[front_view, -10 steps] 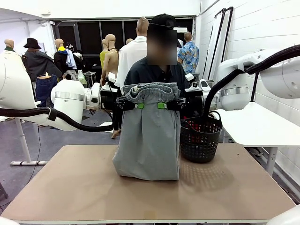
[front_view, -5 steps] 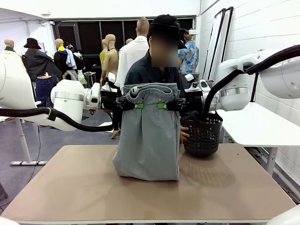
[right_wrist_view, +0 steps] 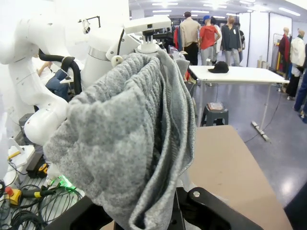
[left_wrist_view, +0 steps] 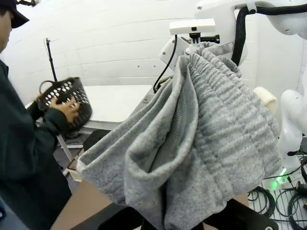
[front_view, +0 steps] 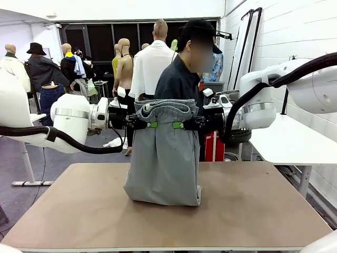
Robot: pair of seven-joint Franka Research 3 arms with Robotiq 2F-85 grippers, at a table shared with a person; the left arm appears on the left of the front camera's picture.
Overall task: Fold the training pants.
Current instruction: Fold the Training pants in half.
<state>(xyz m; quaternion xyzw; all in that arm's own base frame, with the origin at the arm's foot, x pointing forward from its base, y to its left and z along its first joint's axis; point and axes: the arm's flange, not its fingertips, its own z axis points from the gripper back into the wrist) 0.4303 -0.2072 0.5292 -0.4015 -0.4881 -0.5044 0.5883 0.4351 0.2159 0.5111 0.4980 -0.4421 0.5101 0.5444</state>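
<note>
We see the training pants [front_view: 164,158] hanging as a curtain mid-table [front_view: 263,211], btm edge resting on the top, waistband pinched btw left gripper [front_view: 149,125] and right gripper [front_view: 181,125], both clamped shut on it. Left and right of the pants the tabletop lies bare, room for a hand to pass; in front of the pants, toward the near edge, also bare. Both arms stretch sideways from the waistband, barring the air at that height. Behind the pants a person [front_view: 179,84] stands close, holding a black mesh basket [left_wrist_view: 64,98] off beside the table.
</note>
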